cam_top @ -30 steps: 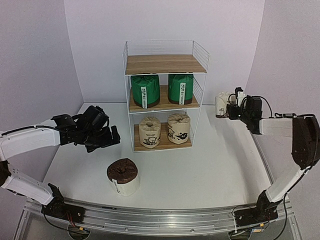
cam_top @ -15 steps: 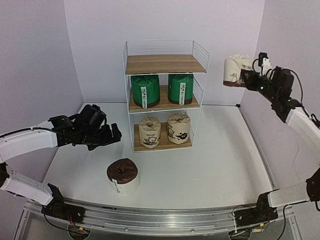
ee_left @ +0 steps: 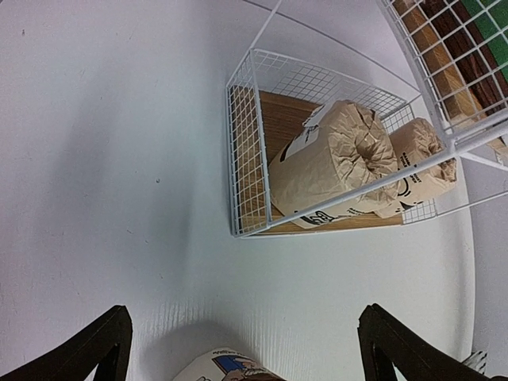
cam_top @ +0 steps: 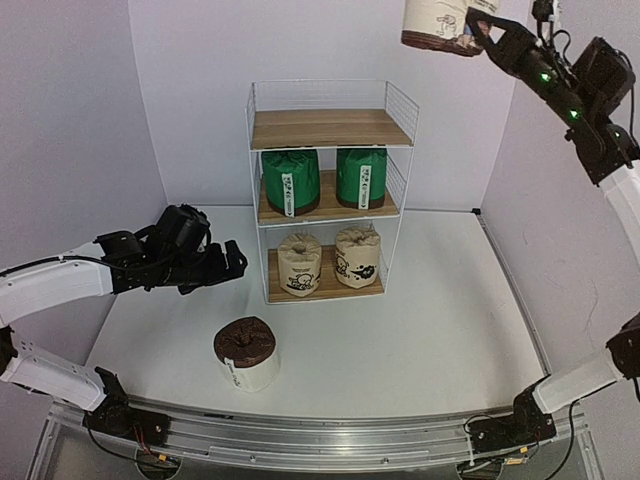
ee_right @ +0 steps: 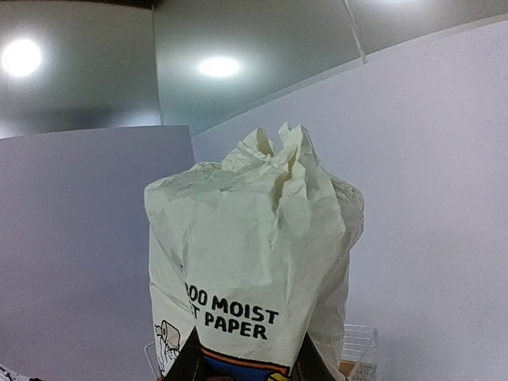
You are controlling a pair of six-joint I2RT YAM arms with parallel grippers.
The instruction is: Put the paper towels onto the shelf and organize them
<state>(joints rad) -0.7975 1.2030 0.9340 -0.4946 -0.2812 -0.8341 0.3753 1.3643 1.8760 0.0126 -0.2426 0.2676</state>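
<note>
White tabletop [cam_top: 450, 330] enclosed by pale lilac walls [cam_top: 190, 100]; a metal rail [cam_top: 320, 438] runs along its near edge. Two ceiling lights [ee_right: 218, 67] glow overhead.

Plain pale-lilac walls [cam_top: 190, 60] enclose three sides. White matte bench [cam_top: 440, 330], aluminium rail [cam_top: 330, 440] along its near edge. Overhead: grey ceiling [ee_right: 262, 40], two round lights [ee_right: 218, 66] glowing. Soft shadows on the bench.

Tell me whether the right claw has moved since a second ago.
Yes. The right claw, gripping the white roll, rose from beside the shelf's middle board to above its top board.
</note>
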